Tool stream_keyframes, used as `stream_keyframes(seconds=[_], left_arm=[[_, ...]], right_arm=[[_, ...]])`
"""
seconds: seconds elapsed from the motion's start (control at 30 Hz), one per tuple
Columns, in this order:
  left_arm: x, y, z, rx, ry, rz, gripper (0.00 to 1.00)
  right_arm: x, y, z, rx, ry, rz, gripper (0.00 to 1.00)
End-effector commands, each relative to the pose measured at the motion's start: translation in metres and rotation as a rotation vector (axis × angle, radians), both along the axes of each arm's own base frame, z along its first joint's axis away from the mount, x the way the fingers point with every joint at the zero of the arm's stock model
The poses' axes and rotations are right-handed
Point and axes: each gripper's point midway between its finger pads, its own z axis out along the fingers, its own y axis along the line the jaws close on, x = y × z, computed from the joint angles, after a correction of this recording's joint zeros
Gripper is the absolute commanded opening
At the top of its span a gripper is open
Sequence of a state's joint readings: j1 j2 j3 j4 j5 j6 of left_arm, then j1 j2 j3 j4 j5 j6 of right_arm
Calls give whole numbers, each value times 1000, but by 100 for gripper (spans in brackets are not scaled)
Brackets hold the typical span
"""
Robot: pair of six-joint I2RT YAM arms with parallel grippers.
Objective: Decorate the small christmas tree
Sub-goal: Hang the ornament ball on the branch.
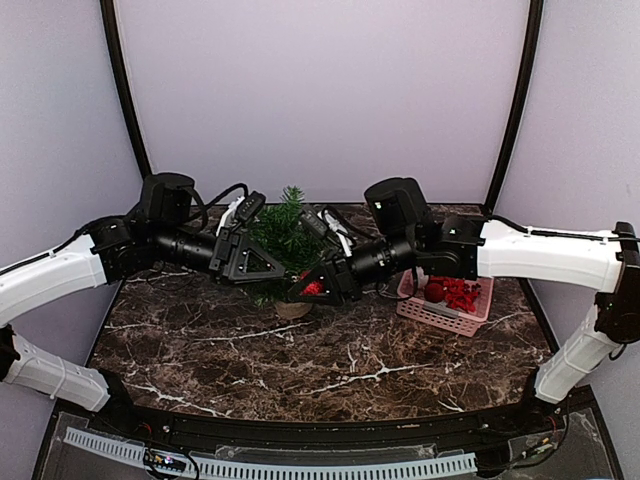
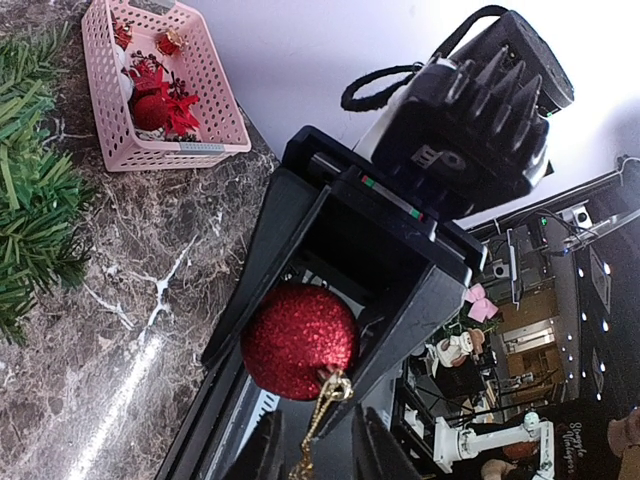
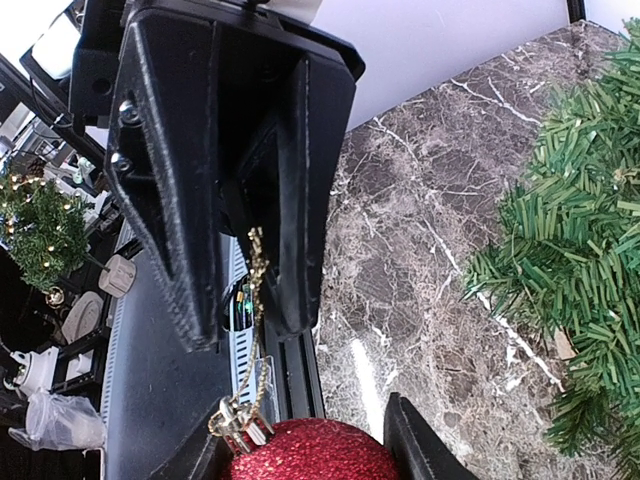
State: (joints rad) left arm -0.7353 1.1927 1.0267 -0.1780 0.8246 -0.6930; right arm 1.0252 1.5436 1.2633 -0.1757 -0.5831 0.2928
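The small christmas tree (image 1: 285, 235) stands at mid-table on a tan base (image 1: 293, 309); its green branches show in the left wrist view (image 2: 30, 200) and the right wrist view (image 3: 580, 230). In front of the tree, my right gripper (image 1: 312, 286) (image 3: 305, 462) is shut on a red glitter ball (image 2: 300, 340) (image 3: 310, 455). A gold cord (image 2: 318, 425) (image 3: 255, 290) runs from the ball's cap into the gap between the fingers of my left gripper (image 1: 272, 270) (image 2: 322, 455) (image 3: 248, 330). Those jaws are narrow but a gap still shows on each side of the cord.
A pink plastic basket (image 1: 440, 318) (image 2: 215, 100) with red and white ornaments sits on the marble table (image 1: 330, 370) to the right of the tree, just under the right arm. Both arms meet well above the table in front of the tree.
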Motion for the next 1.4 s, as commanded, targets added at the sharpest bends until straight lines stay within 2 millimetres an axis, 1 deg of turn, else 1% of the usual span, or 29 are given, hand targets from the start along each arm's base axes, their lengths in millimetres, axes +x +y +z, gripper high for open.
stream_keyframes(seconds=[0.0, 0.27, 0.33, 0.4, 0.5, 0.6, 0.73, 0.87, 1.07, 1.37], left_arm=[[2, 3, 8, -35, -32, 15, 21], [1, 5, 5, -31, -21, 22, 2], [1, 6, 4, -30, -29, 23, 0], [3, 7, 4, -30, -52, 32, 0], [5, 9, 7, -45, -102, 52, 0], [11, 10, 14, -74, -173, 80, 0], [11, 10, 19, -111, -221, 81, 0], [15, 8, 12, -91, -237, 79, 0], [25, 5, 7, -45, -285, 90, 0], [40, 0, 7, -20, -318, 116, 0]], right_arm=[[-6, 6, 20, 48, -29, 30, 39], [-5, 6, 17, 42, -27, 29, 39], [-4, 6, 15, 36, -23, 24, 39], [0, 8, 10, 21, -13, 3, 38], [0, 11, 5, 11, 17, 6, 38], [2, 13, -2, -2, 35, 5, 38], [2, 17, -2, 2, 43, 16, 38], [6, 18, 3, 20, 51, 12, 38], [18, 18, 4, 43, 70, -18, 38], [38, 20, -3, 31, 93, -55, 38]])
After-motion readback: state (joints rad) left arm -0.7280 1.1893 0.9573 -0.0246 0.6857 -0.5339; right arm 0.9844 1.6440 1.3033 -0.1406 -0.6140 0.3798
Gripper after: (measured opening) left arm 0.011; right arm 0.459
